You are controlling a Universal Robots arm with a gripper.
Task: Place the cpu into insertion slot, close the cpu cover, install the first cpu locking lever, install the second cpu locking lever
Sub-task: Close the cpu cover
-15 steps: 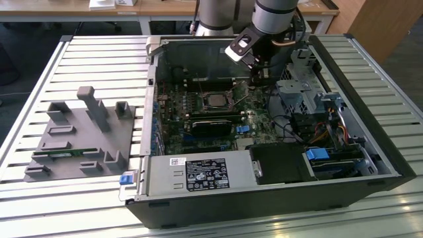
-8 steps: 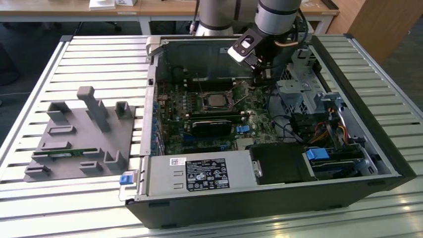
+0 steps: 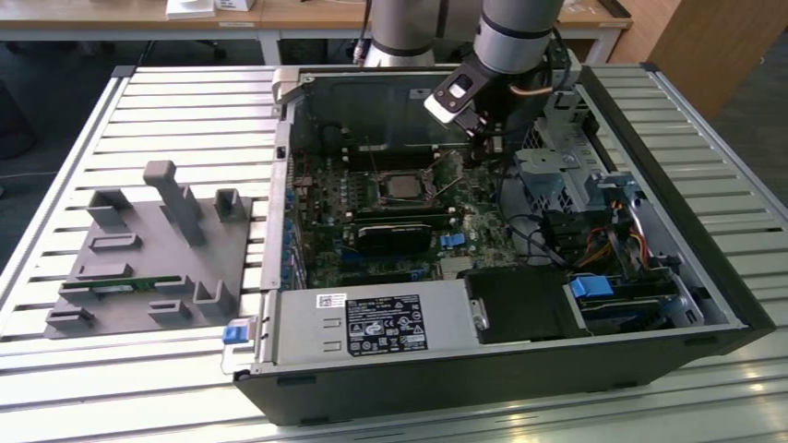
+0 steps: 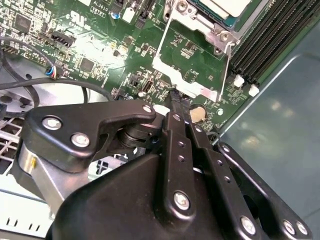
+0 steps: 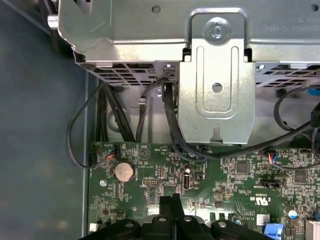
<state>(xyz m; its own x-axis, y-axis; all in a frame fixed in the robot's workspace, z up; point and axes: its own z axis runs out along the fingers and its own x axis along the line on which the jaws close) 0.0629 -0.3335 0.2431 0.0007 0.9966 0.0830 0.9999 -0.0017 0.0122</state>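
Jaws pressed together, the gripper [image 4: 177, 101] noses at the free edge of the raised cpu cover [image 4: 180, 80]; the cpu [image 4: 222, 5] lies seated beyond the tips. A steady, centred push looks best.

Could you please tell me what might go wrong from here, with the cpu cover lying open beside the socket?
1. The end effector sits right at the edge of the open cpu cover. A slip could scrape small parts on the green board or hit the coin battery.
2. Loose black cables hang nearby and might snag the wrist.
3. The cpu looks seated, but if it is not flat, the cover could pinch it.
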